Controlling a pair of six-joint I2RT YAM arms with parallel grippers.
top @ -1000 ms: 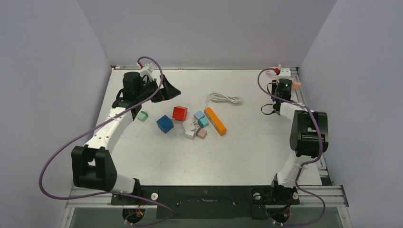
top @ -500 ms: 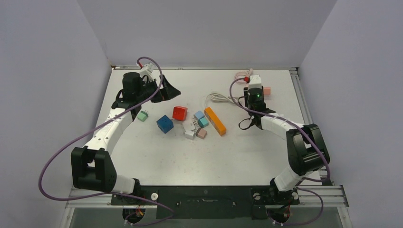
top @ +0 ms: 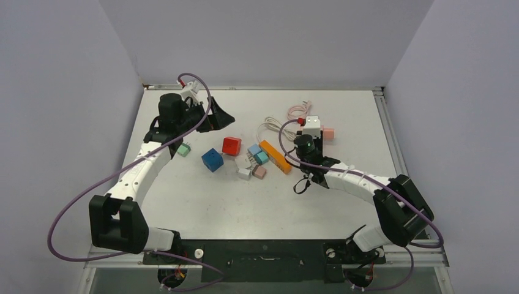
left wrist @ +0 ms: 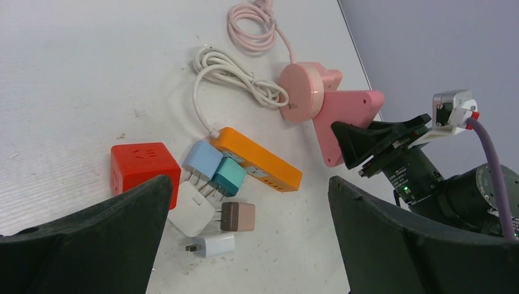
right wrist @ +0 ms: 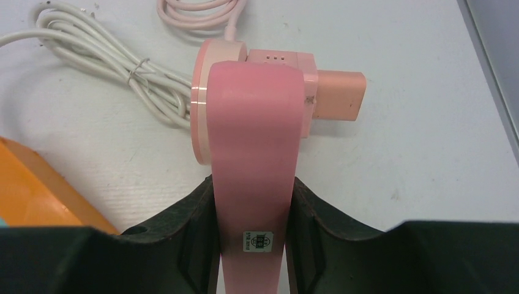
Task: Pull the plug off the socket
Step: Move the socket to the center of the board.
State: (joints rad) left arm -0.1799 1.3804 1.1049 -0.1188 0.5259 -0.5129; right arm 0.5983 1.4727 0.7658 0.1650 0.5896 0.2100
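Right gripper (right wrist: 250, 205): clamped on a flat plastic pink wedge (right wrist: 254, 135), one dark finger pressed to each side of it.
Pink wedge: it runs forward to the round pink socket unit (right wrist: 205, 92) and touches it; I cannot tell whether the two are one piece.
Socket unit: held up over the white table (right wrist: 428, 153), right of the orange plastic power strip (left wrist: 257, 156), with its coiled pink cable (right wrist: 196, 15) just beyond it.
Plug: a salmon-pink rectangular block (right wrist: 339, 95) juts out of the socket unit's side, seated and not yet drawn out.
Left gripper (left wrist: 250, 202): jaws wide apart and holding nothing, hanging above the red cube (left wrist: 138, 165) and the small loose chargers, well apart from the plug.
Step in hand: judged from this, the right arm is anchoring the socket side; the pull itself has not begun.
Next move: the left arm probably has to cross to the far side of the socket unit, close on the plug's two long faces, and draw it straight out along its own length while the right grip holds firm.
Caution: an angled pull would likely drag the whole unit instead of freeing the plug.
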